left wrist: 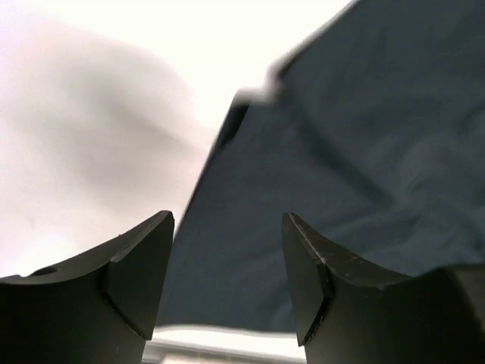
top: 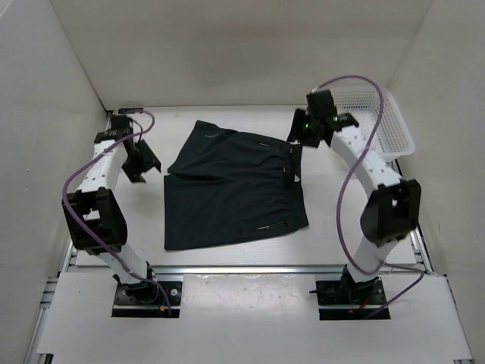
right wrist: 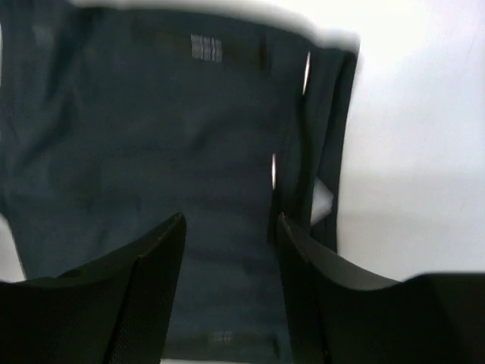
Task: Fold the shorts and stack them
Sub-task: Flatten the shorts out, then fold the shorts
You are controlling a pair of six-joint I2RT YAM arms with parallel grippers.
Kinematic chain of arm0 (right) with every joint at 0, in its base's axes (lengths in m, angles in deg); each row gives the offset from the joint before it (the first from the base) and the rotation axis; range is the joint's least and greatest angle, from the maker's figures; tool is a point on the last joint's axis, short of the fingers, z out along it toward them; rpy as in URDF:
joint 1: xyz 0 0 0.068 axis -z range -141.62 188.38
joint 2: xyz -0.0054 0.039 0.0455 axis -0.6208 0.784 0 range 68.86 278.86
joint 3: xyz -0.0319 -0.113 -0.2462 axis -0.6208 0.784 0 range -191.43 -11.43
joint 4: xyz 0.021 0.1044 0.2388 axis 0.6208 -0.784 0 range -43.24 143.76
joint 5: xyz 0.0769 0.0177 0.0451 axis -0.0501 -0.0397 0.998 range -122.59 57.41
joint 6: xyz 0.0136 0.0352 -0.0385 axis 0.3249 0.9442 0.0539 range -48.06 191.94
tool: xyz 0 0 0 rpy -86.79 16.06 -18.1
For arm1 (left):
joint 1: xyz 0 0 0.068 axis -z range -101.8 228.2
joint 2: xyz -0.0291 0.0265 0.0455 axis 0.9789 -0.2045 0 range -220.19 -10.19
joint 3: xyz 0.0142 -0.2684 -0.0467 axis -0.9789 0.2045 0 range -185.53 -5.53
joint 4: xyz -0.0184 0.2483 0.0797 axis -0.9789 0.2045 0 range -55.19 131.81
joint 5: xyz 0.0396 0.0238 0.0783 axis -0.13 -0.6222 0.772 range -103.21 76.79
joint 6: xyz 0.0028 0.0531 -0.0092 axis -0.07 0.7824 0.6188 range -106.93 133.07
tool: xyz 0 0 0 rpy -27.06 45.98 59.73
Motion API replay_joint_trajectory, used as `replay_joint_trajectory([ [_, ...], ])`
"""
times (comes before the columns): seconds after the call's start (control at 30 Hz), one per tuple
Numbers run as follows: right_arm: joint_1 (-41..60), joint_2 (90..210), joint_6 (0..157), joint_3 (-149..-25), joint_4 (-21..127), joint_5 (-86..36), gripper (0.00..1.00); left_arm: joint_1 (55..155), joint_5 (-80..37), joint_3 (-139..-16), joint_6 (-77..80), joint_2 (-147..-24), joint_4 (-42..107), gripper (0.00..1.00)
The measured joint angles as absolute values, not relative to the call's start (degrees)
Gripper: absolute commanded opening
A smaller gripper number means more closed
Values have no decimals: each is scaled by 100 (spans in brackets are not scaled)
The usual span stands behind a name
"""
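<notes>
The dark navy shorts (top: 235,186) lie spread flat in the middle of the table, waistband toward the right. My left gripper (top: 144,161) hovers just off their left edge, open and empty; in the left wrist view its jaws (left wrist: 227,250) stand apart over the fabric's edge (left wrist: 341,167). My right gripper (top: 300,133) hovers at the shorts' upper right corner by the waistband, open and empty; in the right wrist view the jaws (right wrist: 229,250) stand apart above the waistband (right wrist: 311,144) and the dark cloth (right wrist: 136,136).
A white mesh basket (top: 383,121) stands at the back right, behind the right arm. White walls enclose the table on the left, back and right. A metal rail (top: 242,269) runs along the near edge.
</notes>
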State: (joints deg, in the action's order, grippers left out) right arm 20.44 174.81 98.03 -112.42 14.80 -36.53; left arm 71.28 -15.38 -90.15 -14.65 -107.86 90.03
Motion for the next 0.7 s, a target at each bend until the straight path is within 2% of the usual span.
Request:
replay_joint_trajectory([
  [0.07, 1882, 16709, 9997, -10149, 1692, -3537, 63, 7159, -1672, -8292, -1577, -10478, 8939, 71],
  [0.1, 1821, 16373, 10091, -9638, 1673, -3450, 69, 7185, -1757, -7839, -1684, -10310, 8907, 71],
  [0.2, 1773, 15324, 10472, -7817, 1708, -3155, 71, 7314, -2021, -6510, -2053, -9807, 8902, 71],
  [0.37, 1747, 14063, 11055, -5813, 1491, -2770, 75, 7559, -2284, -4847, -2702, -8614, 9086, 76],
  [0.5, 1708, 13387, 11350, -5349, 1391, -2611, 75, 7581, -2288, -4596, -3096, -7829, 9261, 76],
  [0.7, 1708, 13287, 11492, -5354, 1489, -2449, 80, 7898, -2288, -4528, -3467, -7877, 9226, 76],
])
